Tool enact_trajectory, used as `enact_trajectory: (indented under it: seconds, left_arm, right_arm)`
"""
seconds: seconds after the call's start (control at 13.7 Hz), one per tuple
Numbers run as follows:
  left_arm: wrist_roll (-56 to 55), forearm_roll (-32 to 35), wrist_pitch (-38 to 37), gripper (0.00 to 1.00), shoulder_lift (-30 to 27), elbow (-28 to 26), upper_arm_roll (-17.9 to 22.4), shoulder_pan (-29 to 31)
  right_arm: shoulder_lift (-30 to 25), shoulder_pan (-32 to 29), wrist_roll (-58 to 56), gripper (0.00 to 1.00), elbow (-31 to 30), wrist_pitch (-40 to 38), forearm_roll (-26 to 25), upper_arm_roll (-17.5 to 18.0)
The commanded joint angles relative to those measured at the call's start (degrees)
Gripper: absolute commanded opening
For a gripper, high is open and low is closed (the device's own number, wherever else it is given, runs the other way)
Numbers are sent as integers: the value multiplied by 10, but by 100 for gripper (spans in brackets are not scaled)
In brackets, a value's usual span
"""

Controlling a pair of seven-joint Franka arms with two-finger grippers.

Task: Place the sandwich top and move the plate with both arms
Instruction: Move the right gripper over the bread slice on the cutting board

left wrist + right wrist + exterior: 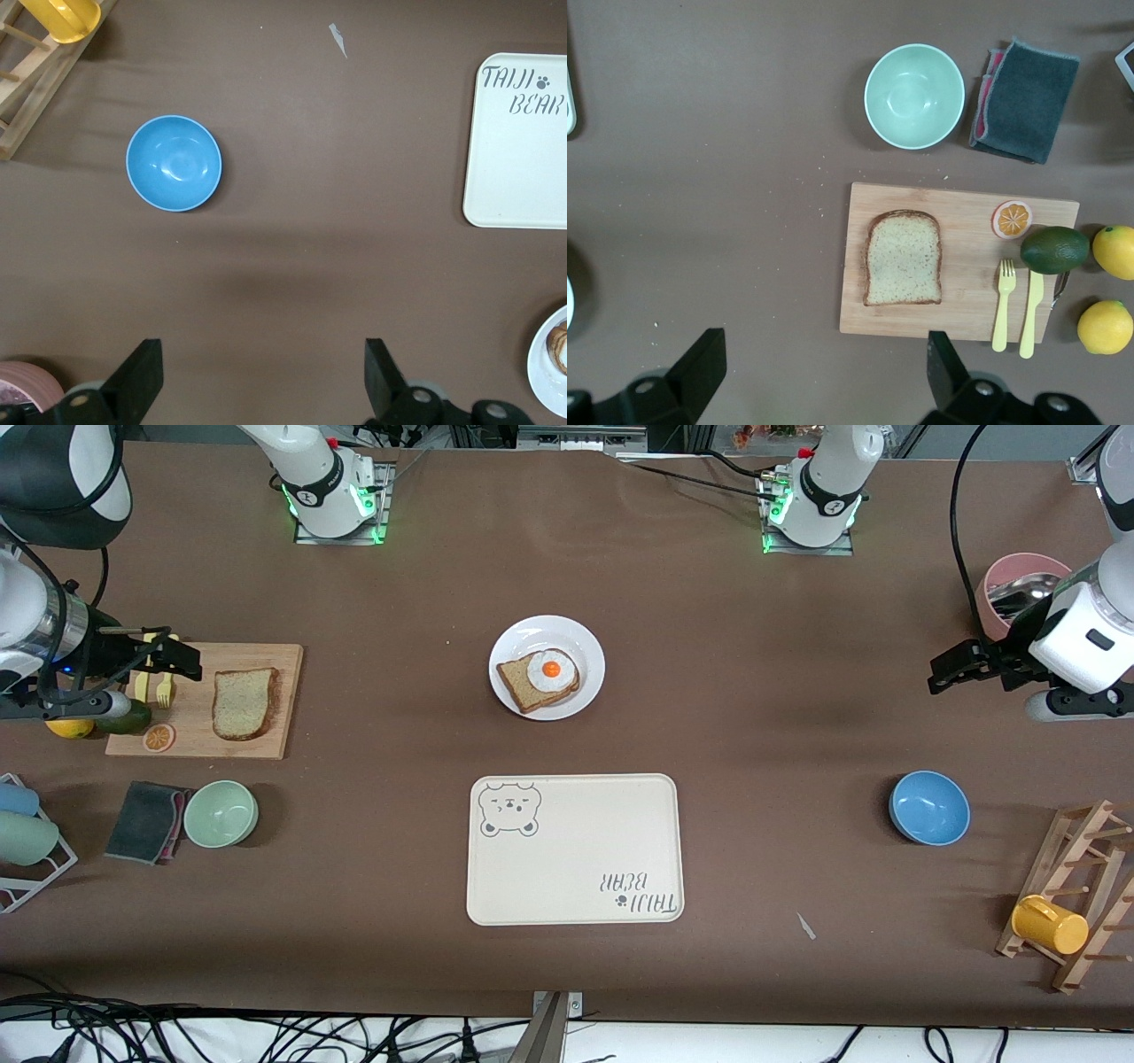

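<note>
The sandwich top (245, 703), a plain speckled bread slice, lies flat on a wooden cutting board (190, 722) toward the right arm's end; the right wrist view shows this sandwich top (902, 258) too. The round white plate (532, 631) sits mid-table and carries a bread slice with a fried egg (550, 670). My right gripper (177, 657) hangs open and empty in the air at the board's edge, apart from the bread. Seen from its own wrist, the right gripper (826, 359) has nothing between its fingers. My left gripper (948, 670) hovers open and empty over bare table. In the left wrist view, the left gripper (263, 363) is far from the plate (542, 367).
A cream bear tray (576, 868) lies nearer the camera than the plate. A fork, knife, orange slice, avocado and lemons crowd the board's end. A green bowl (221, 813), dark cloth (144, 821), blue bowl (928, 807), wooden mug rack (1076, 895) and pink container (1019, 589) stand around.
</note>
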Motion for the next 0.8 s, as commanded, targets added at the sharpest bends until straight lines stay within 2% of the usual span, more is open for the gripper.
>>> enact_trajectory:
  seconds: [0.0, 0.73]
  left_arm:
    - [-5, -7, -19, 100, -14, 5, 1, -2]
    - [-22, -6, -31, 100, -18, 5, -11, -2]
  right_arm:
    - [-22, -5, 1, 100, -24, 9, -6, 3]
    - [-24, -5, -5, 99, -33, 0, -7, 3]
